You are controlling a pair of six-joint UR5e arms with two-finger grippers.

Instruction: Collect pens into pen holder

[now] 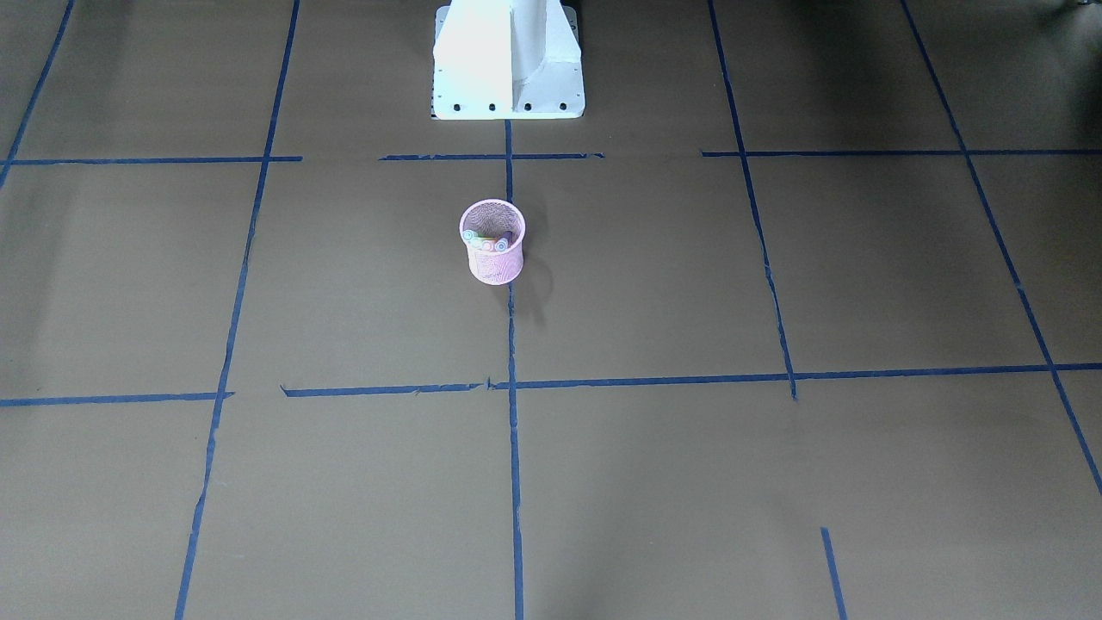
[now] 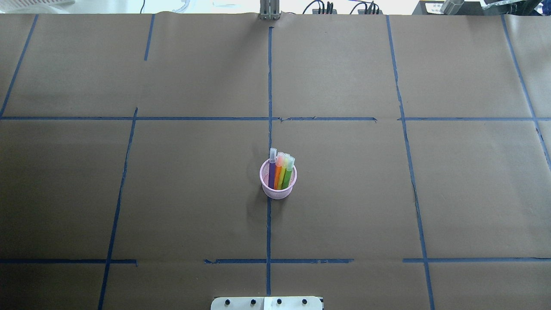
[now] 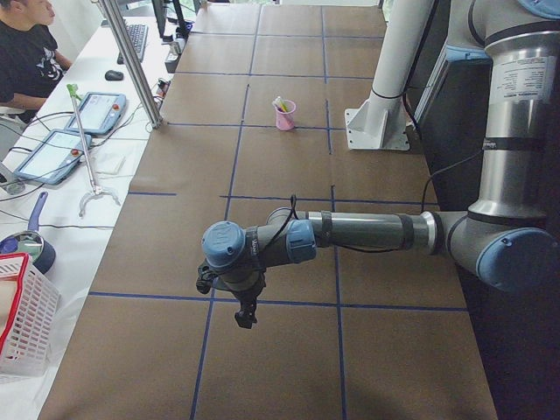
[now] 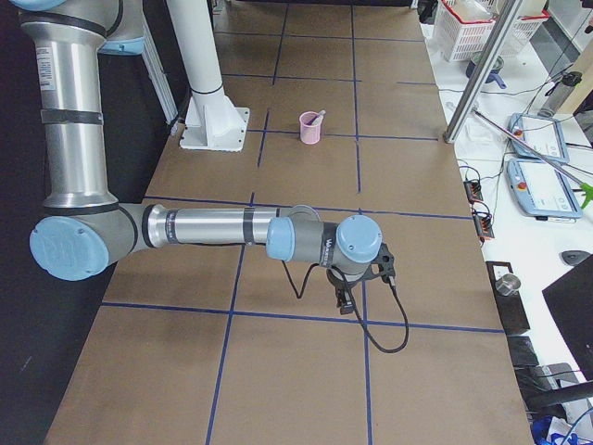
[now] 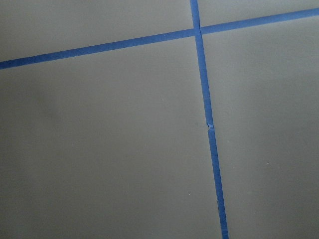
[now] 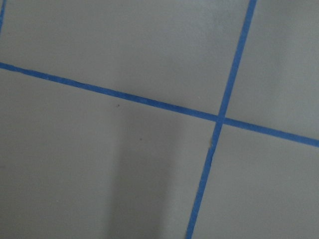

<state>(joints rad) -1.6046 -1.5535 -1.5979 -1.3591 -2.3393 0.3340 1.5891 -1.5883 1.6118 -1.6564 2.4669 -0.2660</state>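
Note:
The pink mesh pen holder (image 2: 278, 192) stands upright at the table's middle on the centre tape line. The purple pen (image 2: 272, 172), orange pen (image 2: 278, 174) and green pen (image 2: 288, 175) stand inside it, pale ends up. The holder also shows in the front view (image 1: 493, 265) and in both side views (image 3: 285, 118) (image 4: 309, 130). My left gripper (image 3: 245, 317) hangs high over the table's left end, far from the holder. My right gripper (image 4: 343, 302) hangs high over the right end. Both show only in side views; they are open.
Brown paper with a blue tape grid (image 2: 269, 86) covers the table. The robot's white base (image 1: 508, 60) is behind the holder. Both wrist views show only paper and tape lines (image 5: 204, 99) (image 6: 219, 119). A metal post (image 3: 131, 61), tablets and an operator are beside the table.

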